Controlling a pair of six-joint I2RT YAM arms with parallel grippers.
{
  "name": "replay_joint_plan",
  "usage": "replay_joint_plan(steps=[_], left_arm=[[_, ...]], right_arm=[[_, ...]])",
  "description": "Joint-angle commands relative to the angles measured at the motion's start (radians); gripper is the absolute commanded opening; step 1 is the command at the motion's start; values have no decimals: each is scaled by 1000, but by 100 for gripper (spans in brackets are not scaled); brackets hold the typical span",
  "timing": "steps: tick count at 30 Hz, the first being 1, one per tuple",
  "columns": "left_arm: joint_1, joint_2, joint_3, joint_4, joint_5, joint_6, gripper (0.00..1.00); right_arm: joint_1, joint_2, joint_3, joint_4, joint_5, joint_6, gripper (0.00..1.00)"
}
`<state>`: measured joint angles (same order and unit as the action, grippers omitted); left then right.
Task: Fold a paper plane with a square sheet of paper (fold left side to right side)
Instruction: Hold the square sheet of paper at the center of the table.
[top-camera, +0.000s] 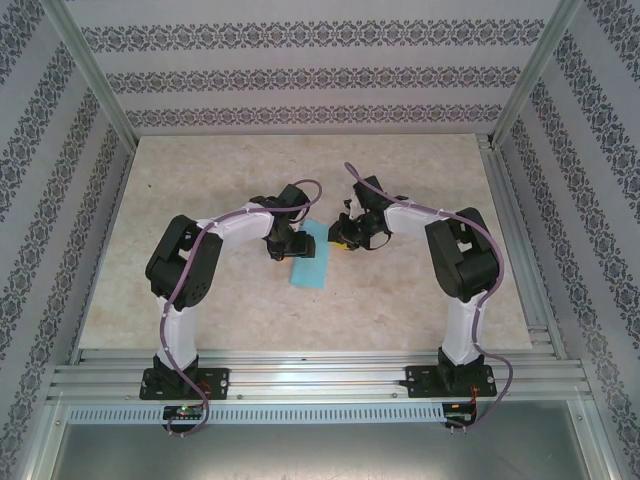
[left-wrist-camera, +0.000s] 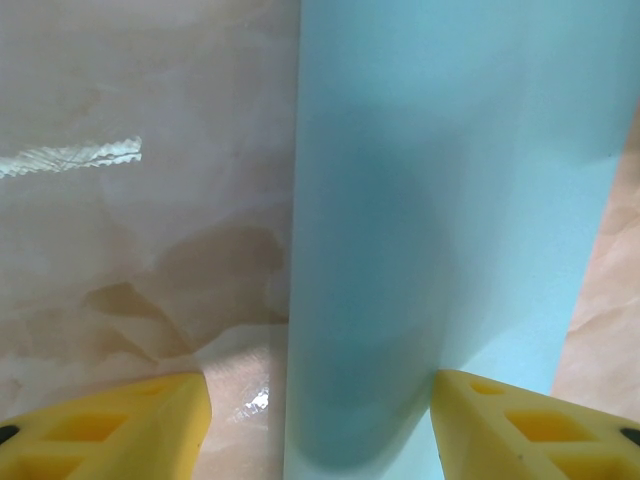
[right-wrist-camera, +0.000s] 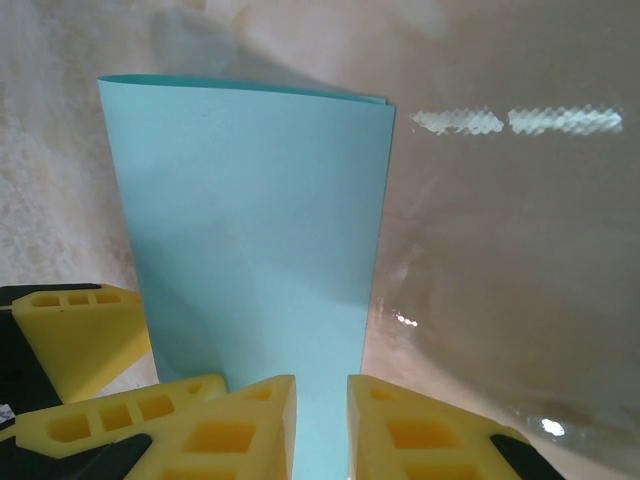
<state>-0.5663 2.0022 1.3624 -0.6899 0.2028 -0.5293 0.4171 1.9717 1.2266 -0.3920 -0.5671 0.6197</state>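
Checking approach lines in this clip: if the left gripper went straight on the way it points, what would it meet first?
Most likely the folded sheet of paper, lying directly ahead between the left gripper's open fingers on the table. Depth is unclear, but nothing else sits in that line.

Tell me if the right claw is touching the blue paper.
Cannot tell. The right wrist view shows the blue paper passing under the narrow gap of the right claw, but not whether the claw presses it or hovers above.
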Motion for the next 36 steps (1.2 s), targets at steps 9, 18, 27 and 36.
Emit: replay_joint_plan(steps=[9,18,27,36], left_arm=[[-47,102,-23,74,69,-16,63],[-46,106,-29,81,73,-28,63],[-46,110,-32,87,78,-38,63],[-46,113,-39,90,80,-39,63]], right_arm=[[-36,-120,-70,35,84,46,21],[-38,-118,-84,47,64,52,21],[-15,-100,-79,63,58,67,21],[17,-81,-76,99,35,98,19]])
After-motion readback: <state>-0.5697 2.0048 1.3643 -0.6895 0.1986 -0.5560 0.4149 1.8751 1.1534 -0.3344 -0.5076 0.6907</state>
